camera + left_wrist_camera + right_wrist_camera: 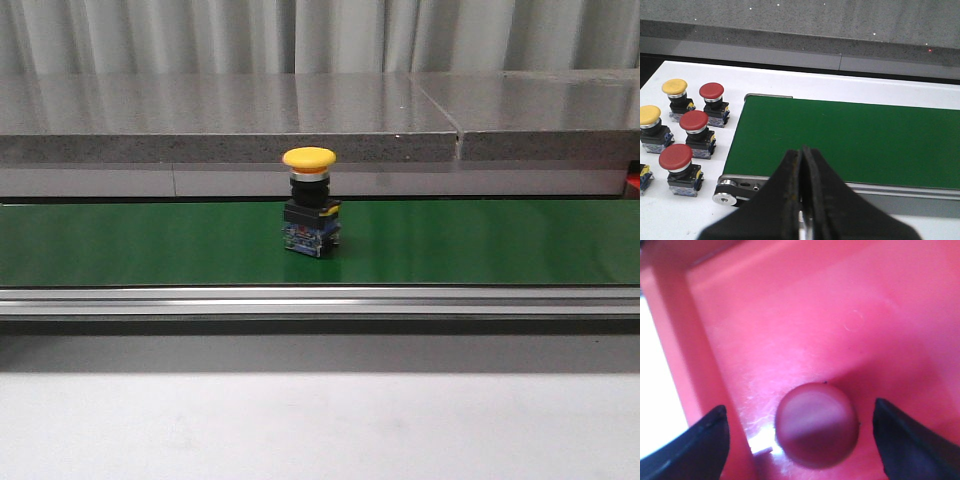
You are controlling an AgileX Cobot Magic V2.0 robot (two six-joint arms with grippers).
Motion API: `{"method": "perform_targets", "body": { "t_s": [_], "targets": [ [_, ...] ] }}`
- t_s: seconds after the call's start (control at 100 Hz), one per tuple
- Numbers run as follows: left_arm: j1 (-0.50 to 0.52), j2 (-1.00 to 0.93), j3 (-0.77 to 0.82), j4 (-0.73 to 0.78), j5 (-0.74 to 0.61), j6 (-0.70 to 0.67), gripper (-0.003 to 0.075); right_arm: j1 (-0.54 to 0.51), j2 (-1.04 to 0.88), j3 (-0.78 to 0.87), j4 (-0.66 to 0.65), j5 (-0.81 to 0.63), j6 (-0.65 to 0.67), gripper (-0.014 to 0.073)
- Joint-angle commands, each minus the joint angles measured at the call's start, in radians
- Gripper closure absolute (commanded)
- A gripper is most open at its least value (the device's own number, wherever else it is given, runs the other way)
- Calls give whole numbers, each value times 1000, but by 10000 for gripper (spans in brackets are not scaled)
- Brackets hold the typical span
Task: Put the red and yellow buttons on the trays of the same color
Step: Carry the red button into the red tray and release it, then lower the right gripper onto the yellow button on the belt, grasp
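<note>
A yellow button with a black and blue base stands upright on a green conveyor belt, about midway along the belt's visible length and near the middle of its width. Nothing touches it. A grey ledge runs behind the belt, and a white worktop lies in front.

In the left wrist view, the left end effector has its two dark fingers pressed together with nothing between them, above the near end of the belt. On the white worktop beside that end of the belt stands a loose cluster of upright buttons: three with red caps and two with yellow caps.

In the right wrist view, the right end effector is spread wide over a red tray. A red button sits on the tray floor close to one wall, between the fingers and touching neither.
</note>
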Motion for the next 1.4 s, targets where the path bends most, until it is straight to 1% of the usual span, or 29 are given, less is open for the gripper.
{"method": "perform_targets", "body": {
  "t_s": [0.0,0.2,0.33,0.52,0.73,0.85,1.04,1.21,1.39],
  "targets": [
    [-8,6,-25,4,-79,3,739,0,-110,-30,13,-14,-3,-1],
    [-8,6,-25,4,-79,3,739,38,-235,-23,14,50,-5,-1],
    [-8,6,-25,4,-79,3,739,84,-333,25,14,91,-20,-1],
    [-8,6,-25,4,-79,3,739,193,-495,178,14,92,-20,-1],
    [-8,6,-25,4,-79,3,739,349,-629,327,13,97,-23,-1],
    [-8,6,-25,4,-79,3,739,435,-663,355,13,136,-38,-1],
    [-8,6,-25,4,-79,3,739,533,-664,357,13,233,-103,-1],
    [-8,6,-25,4,-79,3,739,603,-662,357,13,269,-176,-1],
    [-8,6,-25,4,-79,3,739,651,-652,357,13,286,-220,-1]
  ]
}}
